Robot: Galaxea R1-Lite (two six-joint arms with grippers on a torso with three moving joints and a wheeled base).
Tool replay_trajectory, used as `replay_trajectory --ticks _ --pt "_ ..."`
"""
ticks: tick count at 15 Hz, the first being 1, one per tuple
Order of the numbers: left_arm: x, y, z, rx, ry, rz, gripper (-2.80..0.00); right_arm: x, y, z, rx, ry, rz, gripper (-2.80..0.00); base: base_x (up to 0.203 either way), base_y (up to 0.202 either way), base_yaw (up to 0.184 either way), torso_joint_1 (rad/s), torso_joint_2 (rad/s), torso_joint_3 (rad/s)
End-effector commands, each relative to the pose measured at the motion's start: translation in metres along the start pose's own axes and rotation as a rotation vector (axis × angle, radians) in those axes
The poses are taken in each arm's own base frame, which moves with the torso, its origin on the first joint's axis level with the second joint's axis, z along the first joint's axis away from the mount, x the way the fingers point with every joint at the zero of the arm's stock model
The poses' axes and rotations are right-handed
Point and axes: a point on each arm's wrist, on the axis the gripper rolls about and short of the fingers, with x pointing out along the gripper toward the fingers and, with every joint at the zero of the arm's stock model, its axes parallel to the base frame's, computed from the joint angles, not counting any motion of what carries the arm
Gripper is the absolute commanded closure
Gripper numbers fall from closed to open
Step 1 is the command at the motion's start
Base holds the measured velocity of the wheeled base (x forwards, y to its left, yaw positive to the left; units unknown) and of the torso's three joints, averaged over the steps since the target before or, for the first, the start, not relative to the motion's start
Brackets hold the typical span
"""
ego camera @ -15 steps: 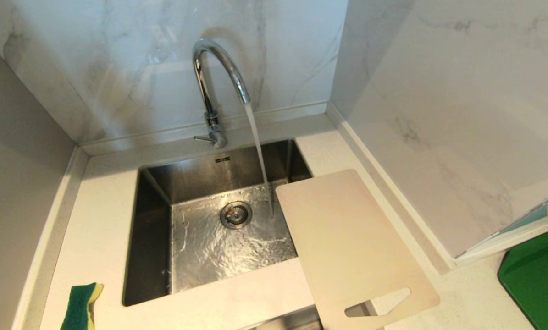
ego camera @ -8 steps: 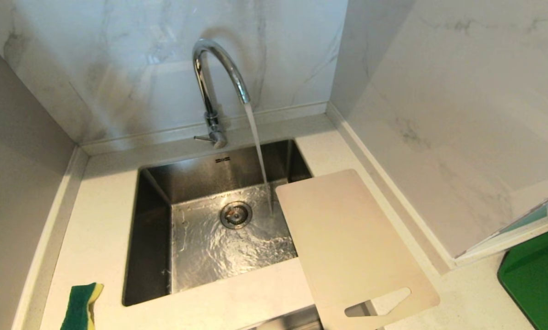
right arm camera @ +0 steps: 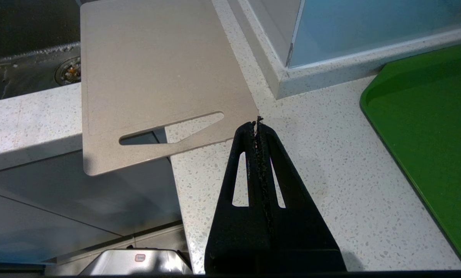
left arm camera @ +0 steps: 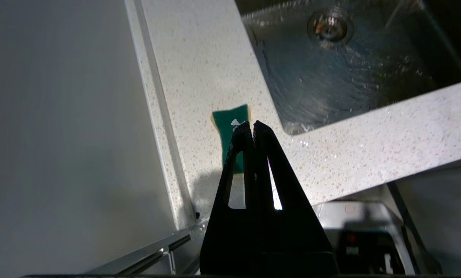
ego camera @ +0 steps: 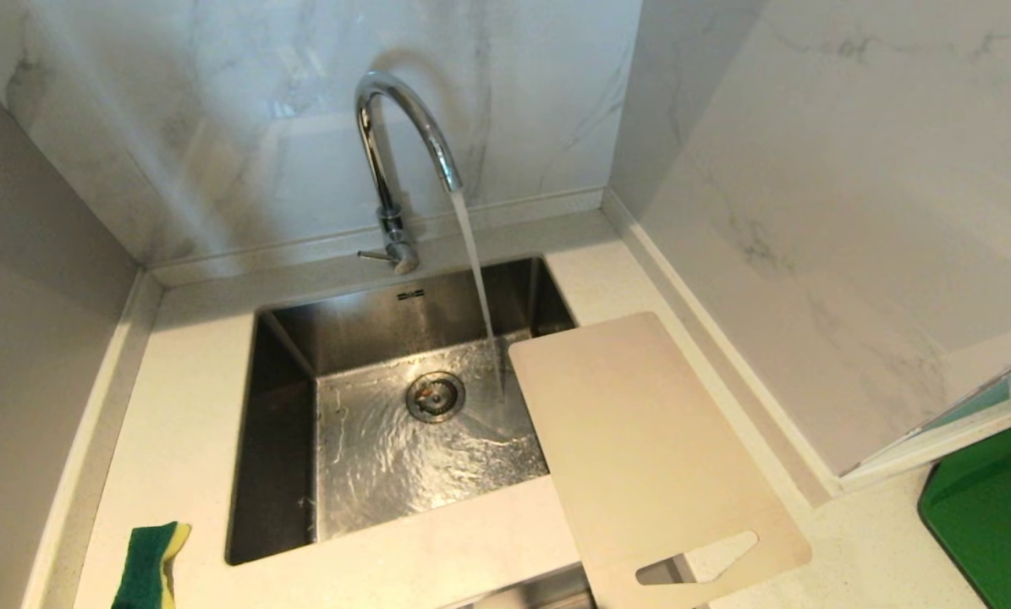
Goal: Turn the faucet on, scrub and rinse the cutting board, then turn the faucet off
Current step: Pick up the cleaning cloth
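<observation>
Faucet [ego camera: 399, 144] running into sink [ego camera: 285, 355]. Cutting board [ego camera: 640, 448] overhangs the sink's right rim. Left gripper [left arm camera: 252, 125] above sponge [left arm camera: 230, 127], right gripper [right arm camera: 258, 123] over desk [right arm camera: 323, 162]; both jaws pressed together, empty.

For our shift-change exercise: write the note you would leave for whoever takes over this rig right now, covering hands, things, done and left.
Left hand: shut, empty, above the green-and-yellow sponge on the counter left of the sink.
Right hand: shut, empty, above the counter by the cutting board's handle end.
Cutting board: flat on the counter right of the sink, one corner over the basin, handle end past the counter's front edge.
Done: faucet running into the sink.
Left: scrub and rinse the board, shut the faucet.
</observation>
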Motion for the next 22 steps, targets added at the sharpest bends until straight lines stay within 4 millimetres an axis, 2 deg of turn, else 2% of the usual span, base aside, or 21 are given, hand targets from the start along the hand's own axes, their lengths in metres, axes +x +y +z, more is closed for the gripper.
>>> replay_trajectory --ticks 1,4,10,11,18,22 --pt "0.035 -0.001 0.008 0.013 0.199 -0.008 0.0 0.0 0.0 0.0 0.0 0.001 0.001 0.0 0.0 0.0 0.0 0.0 0.0 0.0" --pt "0.056 -0.003 0.004 0.02 0.34 -0.022 0.0 0.0 0.0 0.0 0.0 0.001 0.001 0.0 0.0 0.0 0.0 0.0 0.0 0.0" --pt "0.087 -0.006 -0.023 0.031 0.596 -0.034 0.0 0.0 0.0 0.0 -0.001 0.001 0.001 0.0 0.0 0.0 0.0 0.0 0.0 0.0" --pt "0.091 -0.006 -0.024 0.029 0.604 -0.036 -2.8 0.0 0.0 0.0 0.0 0.001 0.001 0.0 0.0 0.0 0.0 0.0 0.0 0.0" --pt "0.133 -0.008 -0.034 -0.02 0.68 -0.028 -2.8 0.0 0.0 0.0 0.0 0.001 0.001 0.0 0.0 0.0 0.0 0.0 0.0 0.0" --pt "0.151 0.0 -0.038 -0.051 0.677 0.017 -2.8 0.0 0.0 0.0 0.0 0.001 0.001 0.0 0.0 0.0 0.0 0.0 0.0 0.0"
